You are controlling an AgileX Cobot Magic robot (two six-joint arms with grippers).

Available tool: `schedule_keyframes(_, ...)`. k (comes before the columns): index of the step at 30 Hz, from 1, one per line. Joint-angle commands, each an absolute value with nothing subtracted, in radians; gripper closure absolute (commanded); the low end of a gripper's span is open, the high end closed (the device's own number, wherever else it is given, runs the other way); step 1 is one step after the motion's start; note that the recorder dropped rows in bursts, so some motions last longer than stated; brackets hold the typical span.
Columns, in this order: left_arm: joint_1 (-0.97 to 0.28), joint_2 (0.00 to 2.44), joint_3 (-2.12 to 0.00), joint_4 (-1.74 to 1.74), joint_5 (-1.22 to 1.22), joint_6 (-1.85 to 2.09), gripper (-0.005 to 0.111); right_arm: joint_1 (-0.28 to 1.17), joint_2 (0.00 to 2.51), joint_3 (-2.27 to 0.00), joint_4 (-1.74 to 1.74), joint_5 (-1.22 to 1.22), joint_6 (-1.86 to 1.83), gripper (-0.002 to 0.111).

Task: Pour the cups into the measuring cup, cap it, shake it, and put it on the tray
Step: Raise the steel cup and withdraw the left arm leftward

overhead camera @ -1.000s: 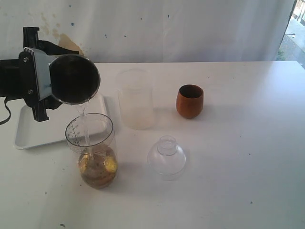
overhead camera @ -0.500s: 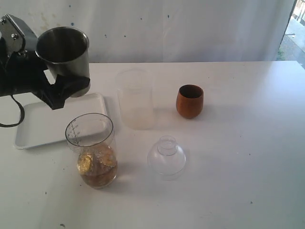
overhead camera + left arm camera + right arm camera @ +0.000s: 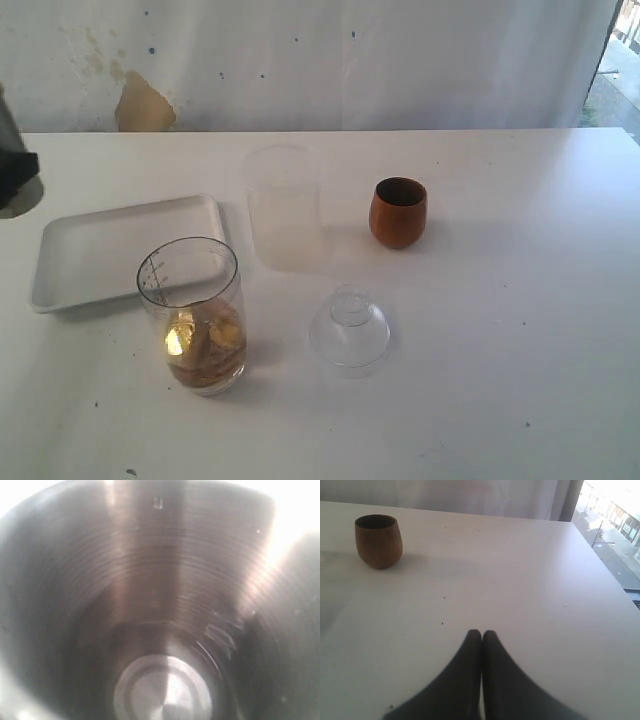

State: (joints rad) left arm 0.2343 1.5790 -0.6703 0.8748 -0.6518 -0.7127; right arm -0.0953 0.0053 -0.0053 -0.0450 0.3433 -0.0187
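Exterior view: white surface (image 3: 520,330) carries all items.

Flat white rectangular tray (image 3: 125,245), low rim, lies at the left, nothing in it.

Frosted translucent plastic cup (image 3: 284,205), upright, stands right of the tray and behind the other clear pieces.

Tall clear plastic measuring cup with printed marks (image 3: 192,315), upright and uncapped, just in front of the tray's near right corner. Amber liquid fills roughly its lower half.

Shiny steel tumbler (image 3: 160,630) fills the left wrist view, mouth toward the camera; only a few droplets cling to the inner wall. Left end effector (image 3: 10,165) is a dark shape at the exterior view's left edge, off the tray, clamped on the tumbler; fingers themselves hidden.

Clear plastic dome lid (image 3: 349,330) rests on the surface, right of the measuring cup, apart from it.

Rounded brown wooden cup (image 3: 398,212), upright, right of the frosted cup.

Right end effector (image 3: 481,636): fingers pressed together, holding nothing, well apart from the wooden cup.
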Motion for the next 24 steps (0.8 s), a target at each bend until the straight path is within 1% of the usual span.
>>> schedule_keyframes(1,0.358,1.564,-0.610,0.832,-0.774,-0.567,0.107,-0.100,0.000,0.000,-0.049,0.344,-0.023,0.108)
schedule_keyframes(8,0.450,1.624,-0.593,0.809,-0.733,-0.524,0.107,-0.100,0.000,0.000,-0.049,0.344,-0.023,0.108)
schedule_keyframes(11,0.478,1.687,-0.577,0.805,-0.770,-0.502,0.107,-0.100,0.000,0.000,-0.049,0.344,-0.023,0.108)
schedule_keyframes(18,0.477,1.826,-0.559,0.758,-0.963,-0.308,0.107,-0.100,0.000,0.000,-0.049,0.344,-0.023,0.108)
schedule_keyframes(24,0.477,1.920,-0.561,0.718,-0.985,-0.252,0.107,-0.100,0.000,0.000,-0.049,0.344,-0.023,0.108)
